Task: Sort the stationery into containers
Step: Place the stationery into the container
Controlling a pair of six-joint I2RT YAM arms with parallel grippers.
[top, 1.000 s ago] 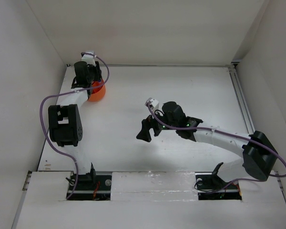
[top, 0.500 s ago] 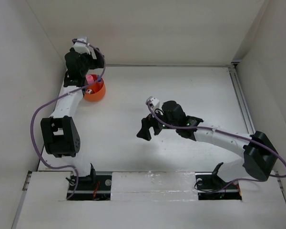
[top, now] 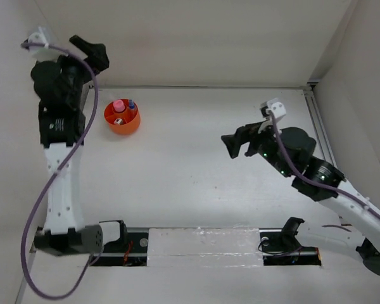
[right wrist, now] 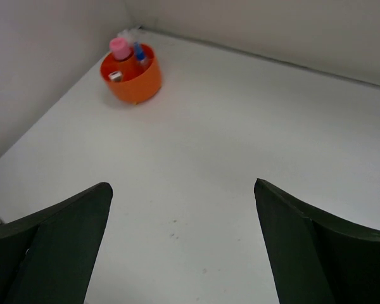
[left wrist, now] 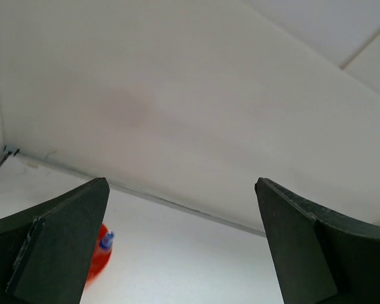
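Zero items gripped: hold left jaws and right jaws spread wide and empty, lifted off the desk (top: 196,145). Find the orange tub (top: 121,118) near the desk's back left corner, holding the pink-capped tube (top: 118,105), blue-capped tube (top: 131,104) and a small white piece (top: 118,120). Probably near finished, so retreat slowly, stay wide of the tub, and scan the desk for strays.

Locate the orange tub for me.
Top view: the orange tub stands in the table's far-left corner, just right of the raised left arm.
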